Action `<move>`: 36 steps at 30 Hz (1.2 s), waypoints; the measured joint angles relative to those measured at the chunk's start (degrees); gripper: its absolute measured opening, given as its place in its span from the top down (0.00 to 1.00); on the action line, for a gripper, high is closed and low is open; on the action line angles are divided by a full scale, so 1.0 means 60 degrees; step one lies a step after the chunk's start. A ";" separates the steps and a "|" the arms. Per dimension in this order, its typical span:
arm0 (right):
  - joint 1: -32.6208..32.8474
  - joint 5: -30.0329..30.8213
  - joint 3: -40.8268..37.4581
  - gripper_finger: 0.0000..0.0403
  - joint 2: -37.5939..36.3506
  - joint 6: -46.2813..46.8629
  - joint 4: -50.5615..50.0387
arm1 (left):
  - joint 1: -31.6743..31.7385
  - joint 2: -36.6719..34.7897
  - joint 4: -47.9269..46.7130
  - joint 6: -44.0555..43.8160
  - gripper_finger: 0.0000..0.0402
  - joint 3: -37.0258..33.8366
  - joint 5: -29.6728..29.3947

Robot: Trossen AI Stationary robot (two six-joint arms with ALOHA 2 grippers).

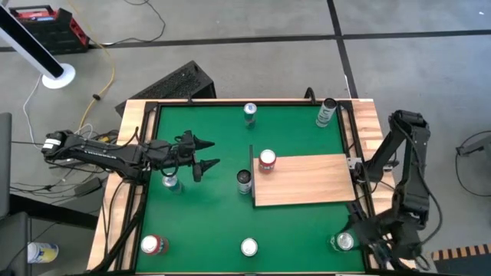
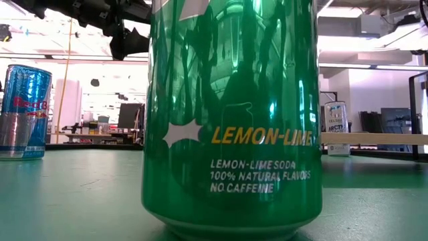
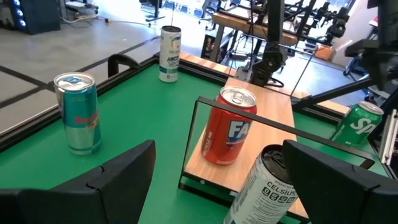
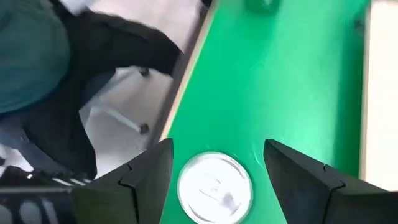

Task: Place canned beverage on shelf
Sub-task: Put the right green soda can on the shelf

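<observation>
The shelf [image 1: 307, 182] is a light wooden board on the green table, with a thin dark upright frame [image 3: 249, 117] at its left end. A red can [image 1: 267, 159] stands on the shelf's far left corner. A dark Celsius can [image 1: 244, 181] stands on the table just left of the frame. My left gripper [image 1: 205, 155] is open and empty, level, left of these two cans, which show between its fingers [image 3: 118, 177]. My right gripper [image 4: 217, 146] is open at the near right corner. Its fingers are still above a green can's top [image 4: 214, 186] without touching it.
Other cans stand on the table: a slim one [image 1: 169, 182] under my left arm, one at the far middle [image 1: 249, 112], a white one at the far right [image 1: 326, 113], a red one at the near left [image 1: 152, 245], a green lemon-lime one at the near middle [image 2: 231, 114].
</observation>
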 joint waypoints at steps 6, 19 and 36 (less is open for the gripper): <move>-0.1476 -0.2376 0.0000 0.32 -0.0096 0.0348 -0.0523 | 0.0000 0.0000 0.0000 -0.0109 0.17 0.0000 0.0268; -0.3682 -0.5430 0.0701 0.32 0.0563 0.2355 -0.2679 | 0.0000 0.0000 -0.0130 0.0359 0.17 0.0004 0.0349; -0.2963 -0.5385 0.2288 0.32 0.2389 0.5073 -0.4121 | 0.0000 0.0004 -0.0794 0.0539 0.17 0.0007 0.0800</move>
